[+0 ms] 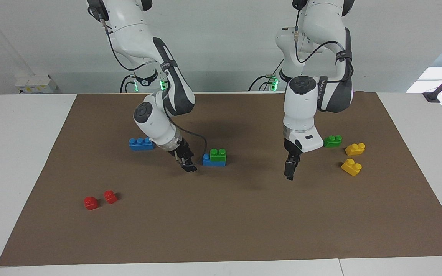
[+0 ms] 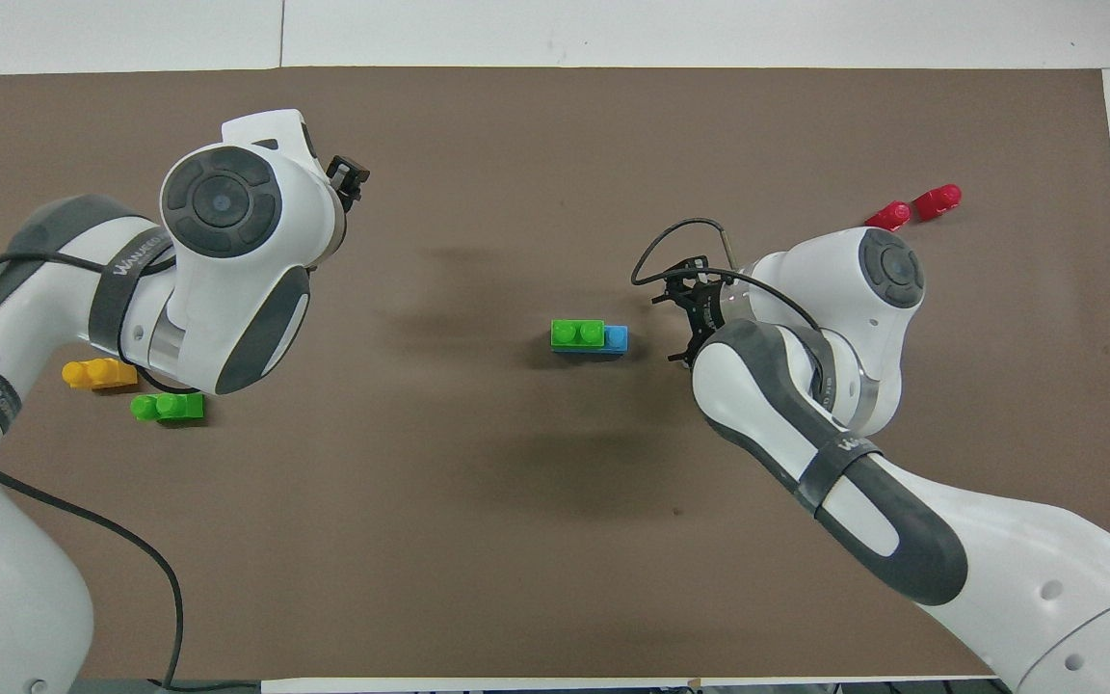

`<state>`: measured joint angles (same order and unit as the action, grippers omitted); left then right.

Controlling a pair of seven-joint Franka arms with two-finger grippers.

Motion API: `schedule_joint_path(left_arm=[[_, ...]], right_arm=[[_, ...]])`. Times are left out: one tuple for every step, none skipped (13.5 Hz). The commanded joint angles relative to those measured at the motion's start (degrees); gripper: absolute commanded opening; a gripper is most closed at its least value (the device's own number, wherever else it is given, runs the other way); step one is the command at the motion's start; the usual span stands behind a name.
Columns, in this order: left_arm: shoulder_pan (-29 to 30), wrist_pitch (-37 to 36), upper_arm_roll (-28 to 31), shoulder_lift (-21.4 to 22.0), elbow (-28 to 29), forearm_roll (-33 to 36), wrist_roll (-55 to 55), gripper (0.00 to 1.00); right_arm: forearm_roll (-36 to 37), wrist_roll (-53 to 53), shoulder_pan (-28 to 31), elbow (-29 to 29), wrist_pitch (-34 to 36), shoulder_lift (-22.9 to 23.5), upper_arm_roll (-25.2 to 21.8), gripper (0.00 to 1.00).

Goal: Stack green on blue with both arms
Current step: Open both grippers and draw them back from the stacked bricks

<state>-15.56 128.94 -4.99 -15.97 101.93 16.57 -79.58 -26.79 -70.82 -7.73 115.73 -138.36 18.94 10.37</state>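
A green brick [image 1: 218, 154] sits on a blue brick [image 1: 212, 161] mid-mat, covering two of its studs; the stud toward the right arm's end stays bare. The stack also shows in the overhead view, green [image 2: 578, 333] on blue [image 2: 617, 338]. My right gripper [image 1: 188, 165] is open and empty, low beside the blue brick's bare end, apart from it; the overhead view shows it too [image 2: 675, 326]. My left gripper [image 1: 290, 170] hangs over bare mat [image 2: 348, 178] between the stack and the yellow bricks. A second blue brick [image 1: 141, 143] and a second green brick [image 1: 332, 141] [image 2: 168, 407] lie loose.
Two yellow bricks [image 1: 355, 148] [image 1: 351, 166] lie toward the left arm's end; one shows in the overhead view [image 2: 99, 372]. Two red bricks [image 1: 91, 203] [image 1: 110, 196] [image 2: 887, 215] [image 2: 937, 200] lie toward the right arm's end, farther from the robots. A brown mat [image 1: 221, 230] covers the table.
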Motion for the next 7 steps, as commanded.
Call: schedule_joint_path(left_arm=[[3.1, -3.1, -0.7, 3.8, 1.8, -1.1, 14.3, 1.00], [4.3, -4.0, -0.7, 4.7, 1.7, -2.8, 19.9, 1.00], [5.4, -5.4, -0.6, 5.8, 1.7, -5.0, 27.0, 1.00], [6.8, -7.3, -0.6, 6.7, 1.4, -6.9, 34.1, 1.00], [8.1, -9.7, -0.6, 7.5, 0.6, -9.0, 40.1, 1.00], [9.5, -11.9, -0.6, 8.2, -0.5, -11.0, 44.8, 1.00], [11.1, -13.5, -0.6, 9.4, -1.0, -12.7, 48.9, 1.00]], right_arm=[[3.3, 10.7, 4.0, -0.9, 5.6, -3.3, 0.3, 0.75], [7.4, 15.0, 5.6, -1.6, 7.3, -4.2, 0.3, 0.75], [13.2, 21.2, 7.0, -3.1, 9.8, -4.6, 0.3, 0.77], [19.0, 27.5, 8.1, -5.4, 12.9, -4.8, 0.3, 0.94], [23.0, 33.0, 9.4, -7.3, 15.2, -5.2, 0.4, 0.95], [24.0, 38.5, 11.1, -8.5, 15.8, -5.2, 0.4, 0.95], [24.0, 44.0, 13.4, -9.5, 16.0, -5.1, 0.4, 0.95]])
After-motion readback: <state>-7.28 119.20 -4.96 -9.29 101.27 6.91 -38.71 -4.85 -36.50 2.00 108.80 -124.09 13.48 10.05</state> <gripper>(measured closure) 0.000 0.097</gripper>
